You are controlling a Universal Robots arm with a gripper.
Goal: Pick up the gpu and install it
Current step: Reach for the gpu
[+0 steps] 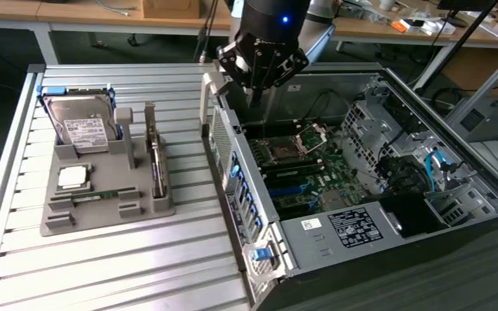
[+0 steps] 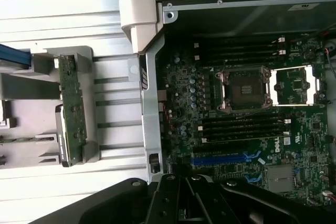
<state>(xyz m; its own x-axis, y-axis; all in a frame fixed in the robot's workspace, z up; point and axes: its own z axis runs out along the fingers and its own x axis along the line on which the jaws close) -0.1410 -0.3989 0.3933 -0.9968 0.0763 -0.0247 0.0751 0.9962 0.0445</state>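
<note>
Table (image 1: 102, 259) | tool (image 1: 255, 100) closed, empty, above case (image 1: 336, 236) | gpu (image 1: 156, 162) in tray (image 1: 102, 210)

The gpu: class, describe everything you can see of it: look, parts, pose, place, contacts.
The gpu is a thin, flat rectangular card, its green board face dotted with small components, with pale metal at one end. It stands on its long edge in slots of the grey holder on the ribbed metal table, beside the hard drive, outside the open computer case. Only the holder touches it; the gripper hangs apart, over the case.
</note>
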